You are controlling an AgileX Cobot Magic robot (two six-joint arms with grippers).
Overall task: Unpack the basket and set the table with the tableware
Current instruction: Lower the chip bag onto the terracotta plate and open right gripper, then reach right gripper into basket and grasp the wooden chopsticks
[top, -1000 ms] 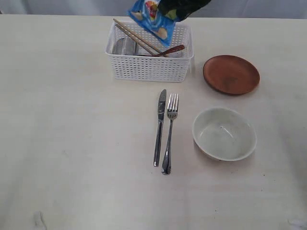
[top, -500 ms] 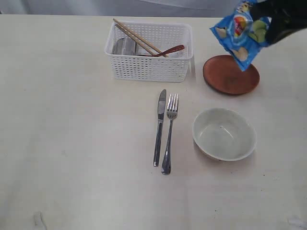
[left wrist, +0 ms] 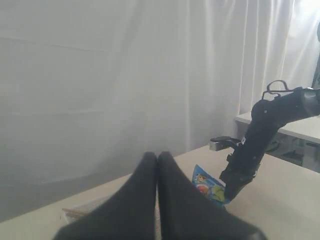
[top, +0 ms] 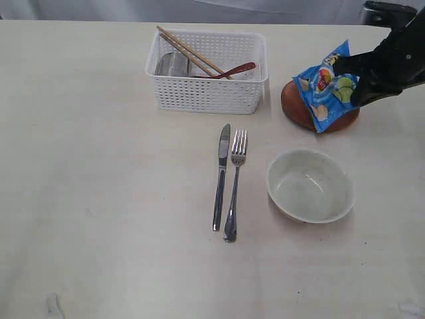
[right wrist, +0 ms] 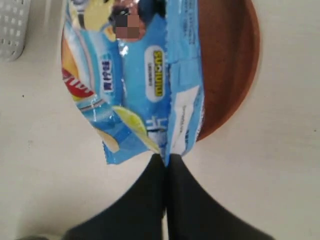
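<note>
Ext cam above table [top: 99,199]; wrist cams both see chip bag [right wrist: 140,85] — R close.

White lattice basket [top: 207,93], brown plate [top: 295,109], blue chip bag [top: 325,86], pale bowl [top: 310,185].

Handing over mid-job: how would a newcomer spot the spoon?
Find the white lattice basket near the top of the exterior view. Inside, towards its right end, lies the spoon, beside the chopsticks and steel cup. It is the only reddish-brown piece there; the chopsticks are pale and straight, the cup shiny.
</note>
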